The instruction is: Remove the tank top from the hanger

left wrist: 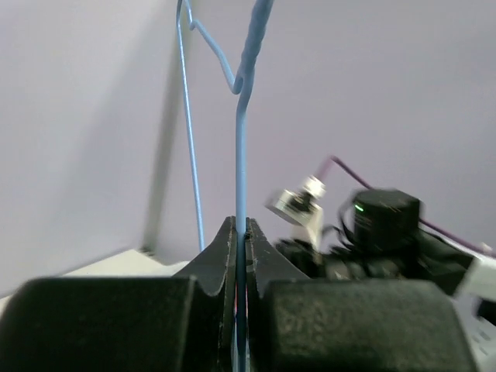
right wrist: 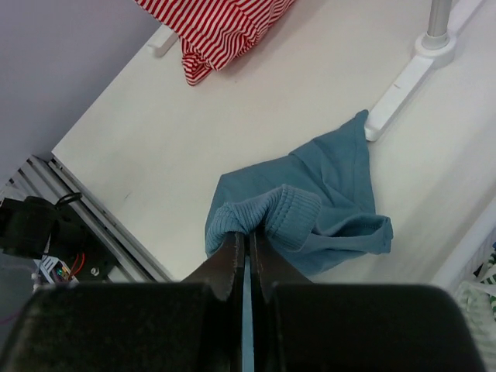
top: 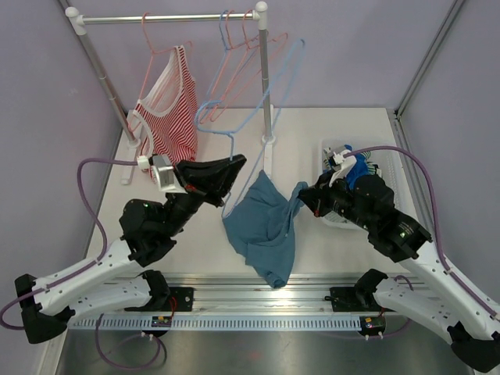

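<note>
Left hand (left wrist: 241, 232), clamped on the blue hanger (left wrist: 240, 155), sits left of the blue tank top (right wrist: 325, 194), whose ribbed edge the right hand (right wrist: 246, 240) pinches.

Hanger (left wrist: 239, 155) top beyond picture edge

White table (top: 336, 129) is carrying the rack feet (top: 269, 139), a white basket (top: 326, 168) sitting toward the right side, and the blue tank top (top: 262, 226) sprawling crumpled near the front edge.
</note>
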